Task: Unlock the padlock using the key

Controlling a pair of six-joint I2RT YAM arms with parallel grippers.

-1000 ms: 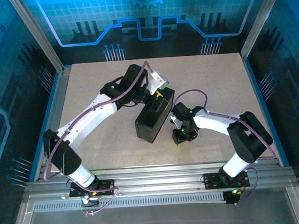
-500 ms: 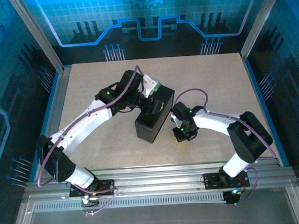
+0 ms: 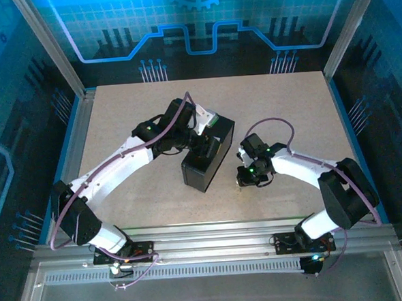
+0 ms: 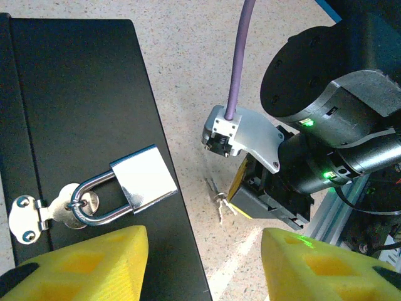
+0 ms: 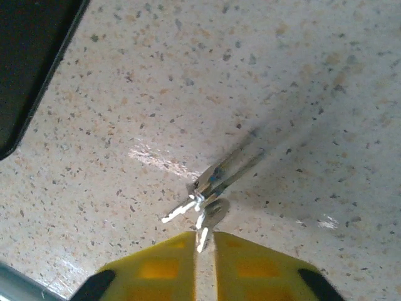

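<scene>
Nearest me, my right pincer point(image 5: 203, 248) is closed to a thin slit just above the small grey metal key point(image 5: 213, 179). The key lies flat on the speckled beige counter point(image 5: 326, 94), just ahead of the yellow fingertips point(image 5: 163, 263). Over the last second this arm's forearm has swung outward while the pincer held its spot, so I judge the key not yet pinched.

Farther off, my left pincer point(image 4: 203, 263) hangs half open, having dropped over the black rectangular box point(image 4: 75, 94). The small silvery padlock point(image 4: 145, 180) sits just ahead of it, shackle still through the metal hasp point(image 4: 28, 216). I judge this pincer ready to steady the lock.
</scene>
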